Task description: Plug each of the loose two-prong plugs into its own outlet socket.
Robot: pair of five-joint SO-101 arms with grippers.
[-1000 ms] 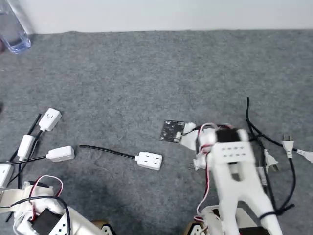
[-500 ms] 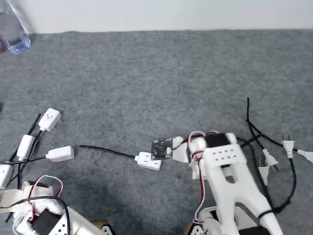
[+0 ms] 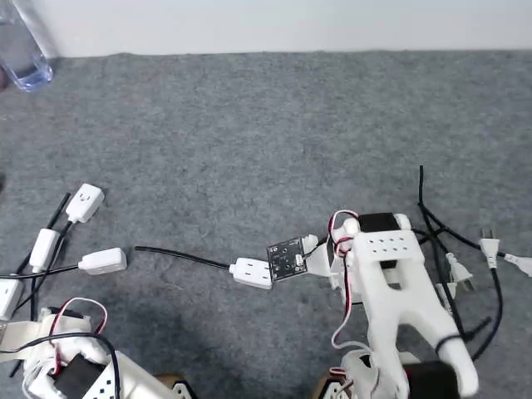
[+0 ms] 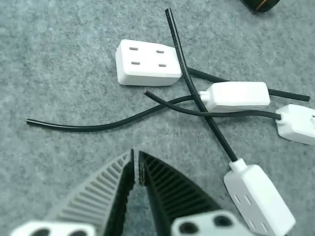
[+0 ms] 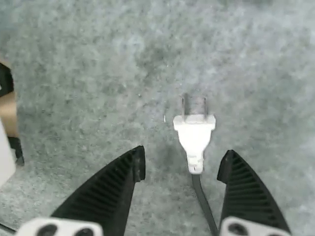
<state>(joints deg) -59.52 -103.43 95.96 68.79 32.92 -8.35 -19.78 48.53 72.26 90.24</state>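
My right gripper [image 5: 184,160] is open, its fingers straddling a white two-prong plug [image 5: 194,130] that lies flat on the grey carpet with its black cord running back between them. From above, the right arm [image 3: 378,249] stands at centre right, close to a white outlet socket [image 3: 252,272] on a black cord. More loose plugs [image 3: 489,246] lie in a cable tangle to its right. My left gripper [image 4: 135,158] is shut and empty over the carpet, short of several white sockets [image 4: 146,62] with black cords crossing them.
A group of sockets [image 3: 86,202] and cords lies at the left edge, near the left arm [image 3: 66,366] at the bottom left. A clear bottle [image 3: 21,50] stands at the far left corner by the white wall. Bare carpet covers the middle and back.
The right arm moved only a little and stayed close to the middle socket. The left arm stayed still.
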